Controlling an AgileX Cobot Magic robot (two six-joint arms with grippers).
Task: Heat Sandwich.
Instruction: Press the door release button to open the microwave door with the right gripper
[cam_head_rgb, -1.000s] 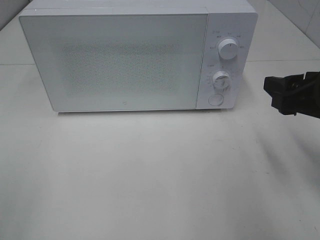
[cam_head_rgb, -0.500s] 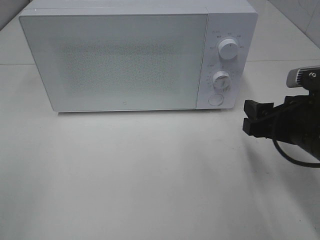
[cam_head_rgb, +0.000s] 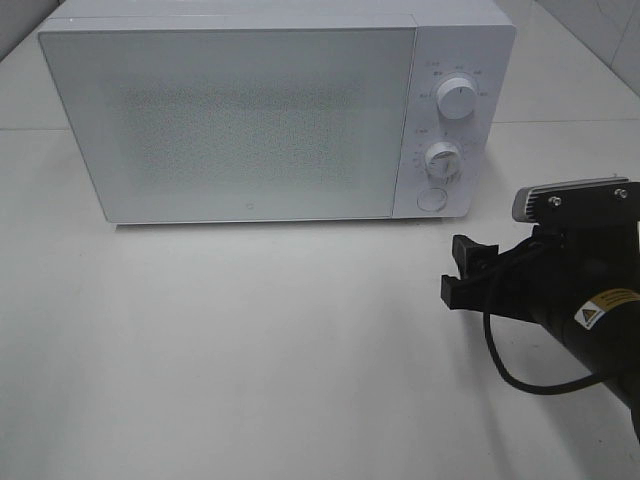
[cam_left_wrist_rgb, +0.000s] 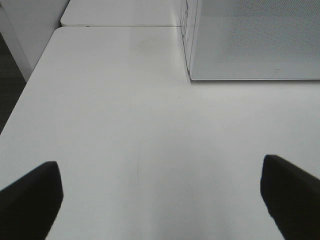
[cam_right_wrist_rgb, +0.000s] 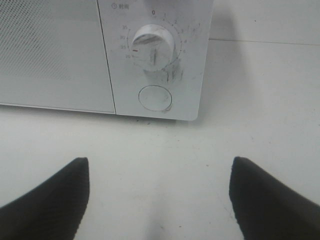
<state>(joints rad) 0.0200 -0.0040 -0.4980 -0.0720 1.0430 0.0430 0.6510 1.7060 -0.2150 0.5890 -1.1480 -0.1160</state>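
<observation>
The sandwich is out of view in every frame. A white microwave (cam_head_rgb: 240, 120) stands at the back of the table with its door shut. My right gripper (cam_head_rgb: 455, 270) hovers open and empty in front of the microwave's right end, pointing forward. In the right wrist view its open fingers frame the table below the control panel (cam_right_wrist_rgb: 159, 160), facing the round button (cam_right_wrist_rgb: 155, 98) and the lower dial (cam_right_wrist_rgb: 154, 46). My left gripper (cam_left_wrist_rgb: 160, 162) shows only in the left wrist view, open wide and empty over bare table, with the microwave's corner (cam_left_wrist_rgb: 255, 40) ahead of it.
The control panel carries an upper dial (cam_head_rgb: 457, 100), a lower dial (cam_head_rgb: 441, 160) and a round button (cam_head_rgb: 431, 199). The white table (cam_head_rgb: 250, 350) stretches in front of the microwave. Its left edge (cam_left_wrist_rgb: 30, 95) drops off beside a dark floor.
My right arm has come in from the right edge, moving left and toward the table's front, and more of its body and cable now shows. The microwave has not changed.
</observation>
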